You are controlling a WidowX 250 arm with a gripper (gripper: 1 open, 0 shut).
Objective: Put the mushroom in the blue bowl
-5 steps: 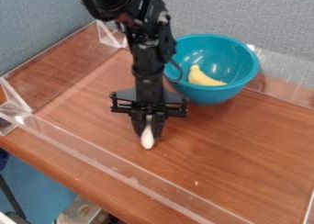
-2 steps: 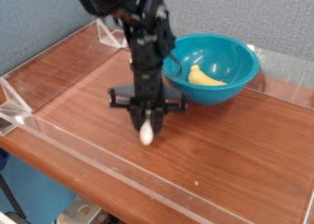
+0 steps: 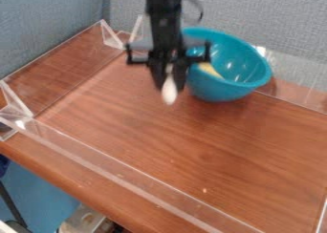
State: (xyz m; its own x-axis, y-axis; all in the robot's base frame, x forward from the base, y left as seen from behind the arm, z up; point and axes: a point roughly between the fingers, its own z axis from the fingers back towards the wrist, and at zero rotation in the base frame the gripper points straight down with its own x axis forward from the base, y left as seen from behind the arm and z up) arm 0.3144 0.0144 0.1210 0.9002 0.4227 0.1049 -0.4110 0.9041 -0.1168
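Observation:
My gripper (image 3: 166,79) hangs from the arm at the top middle of the camera view, shut on the mushroom (image 3: 169,91). The small cream-white mushroom dangles below the fingers, lifted off the wooden table. It hovers just left of the blue bowl (image 3: 243,70), close to its near-left rim. The glossy teal bowl stands at the back right of the table. The arm hides part of the bowl's left side.
A yellow curved piece (image 3: 206,73) lies inside the bowl. Clear acrylic walls (image 3: 76,146) fence the brown wooden table (image 3: 192,151) at the front, left and back. A grey-blue backdrop stands behind.
The gripper has risen from the table with the mushroom and moved back and right, from the table's middle up to the bowl's left rim.

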